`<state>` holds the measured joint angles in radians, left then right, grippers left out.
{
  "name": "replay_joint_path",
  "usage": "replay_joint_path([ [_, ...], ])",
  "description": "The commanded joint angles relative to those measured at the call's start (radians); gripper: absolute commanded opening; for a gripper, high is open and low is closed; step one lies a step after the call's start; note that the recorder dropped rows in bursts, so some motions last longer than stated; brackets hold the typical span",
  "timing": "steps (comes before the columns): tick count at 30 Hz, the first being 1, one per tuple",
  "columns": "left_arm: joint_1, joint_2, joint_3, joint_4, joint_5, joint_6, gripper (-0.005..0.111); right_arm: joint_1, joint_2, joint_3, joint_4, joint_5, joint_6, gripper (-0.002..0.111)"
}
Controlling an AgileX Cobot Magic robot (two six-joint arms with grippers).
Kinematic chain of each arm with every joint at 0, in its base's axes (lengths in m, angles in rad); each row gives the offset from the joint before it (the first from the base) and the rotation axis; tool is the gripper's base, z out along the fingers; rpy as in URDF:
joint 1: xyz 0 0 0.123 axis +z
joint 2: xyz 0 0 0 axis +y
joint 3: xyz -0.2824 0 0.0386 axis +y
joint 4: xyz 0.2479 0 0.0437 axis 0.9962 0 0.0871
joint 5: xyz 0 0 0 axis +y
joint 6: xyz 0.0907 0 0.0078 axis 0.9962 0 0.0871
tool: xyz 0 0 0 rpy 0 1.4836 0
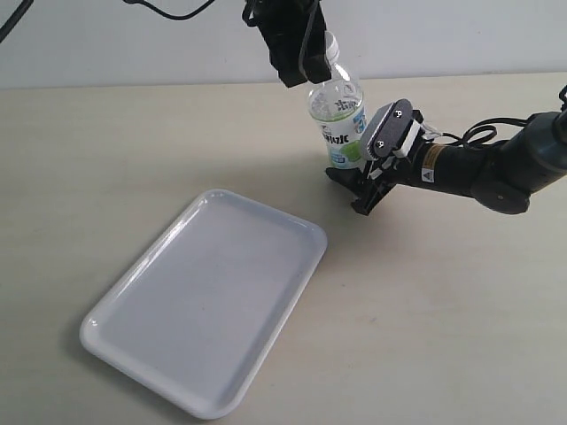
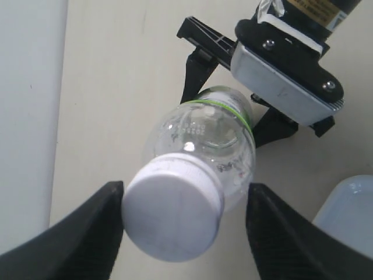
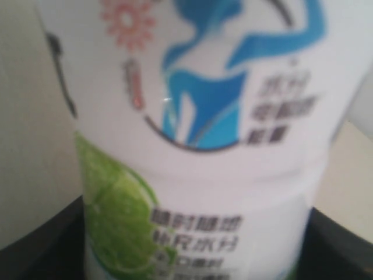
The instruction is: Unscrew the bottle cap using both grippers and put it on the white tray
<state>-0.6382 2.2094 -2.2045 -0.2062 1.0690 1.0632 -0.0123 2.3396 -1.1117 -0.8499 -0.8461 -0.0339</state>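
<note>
White cap [image 2: 173, 211] between left fingers [image 2: 76, 239]; right fingers [image 2: 197, 73] grip bottle [image 1: 337, 115].

This looks like a robot test lab to me. The white tray [image 1: 208, 301] lies on a plain pale table [image 1: 443, 310]. Behind the tray is a plain white wall [image 1: 106, 44]. My black arm [image 1: 496, 173], with its wires, stretches out past the tray's far corner.

Left gripper [image 1: 308, 75]: bulky black housing, black cables [image 1: 173, 11] trailing off the top, thick matte-black fingers [image 2: 76, 239] with rounded edges. Right gripper [image 1: 347, 189]: slimmer black arm [image 1: 496, 173], black plate [image 1: 387, 131] with two silvery screws [image 2: 330, 85], white bracket [image 1: 413, 142] behind it, ribbed black rail [image 2: 207, 36]. Small yellowish label [image 1: 431, 170] with dark print by the wrist, plus a looped black cable [image 1: 478, 135].
</note>
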Motion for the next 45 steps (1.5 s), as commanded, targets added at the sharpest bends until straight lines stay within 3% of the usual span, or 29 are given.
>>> replay_joint_path([
  [1,0.000,0.001,-0.005,-0.013,0.012,-0.007,0.059,0.000,-0.003,-0.004,0.013,0.000,-0.010,0.000],
  [5,0.000,-0.005,-0.005,-0.013,0.012,-0.006,0.058,0.000,-0.003,-0.004,0.013,0.000,-0.010,0.000],
  [17,0.000,-0.011,-0.005,-0.013,-0.019,-0.030,0.008,0.000,-0.003,-0.004,0.013,0.000,-0.010,0.000],
  [20,0.000,-0.011,-0.005,-0.022,-0.033,-0.070,0.000,0.000,-0.003,-0.004,0.013,0.000,-0.010,0.000],
  [25,0.000,-0.011,-0.005,-0.029,-0.033,-0.102,0.000,0.000,-0.003,-0.004,0.013,0.000,-0.010,0.000],
  [32,0.000,-0.011,-0.005,-0.029,0.015,-0.311,0.000,0.000,-0.003,-0.004,0.013,0.002,-0.008,0.000],
  [37,0.000,-0.011,-0.005,-0.029,0.014,-0.556,0.000,0.000,-0.003,-0.004,0.013,0.000,-0.008,0.000],
  [42,0.000,-0.011,-0.005,-0.026,0.006,-0.597,0.000,0.000,-0.003,-0.004,0.013,0.007,-0.006,0.000],
  [45,0.000,-0.011,-0.005,-0.019,0.006,-0.579,0.015,0.000,-0.003,-0.004,0.013,0.009,-0.006,0.000],
])
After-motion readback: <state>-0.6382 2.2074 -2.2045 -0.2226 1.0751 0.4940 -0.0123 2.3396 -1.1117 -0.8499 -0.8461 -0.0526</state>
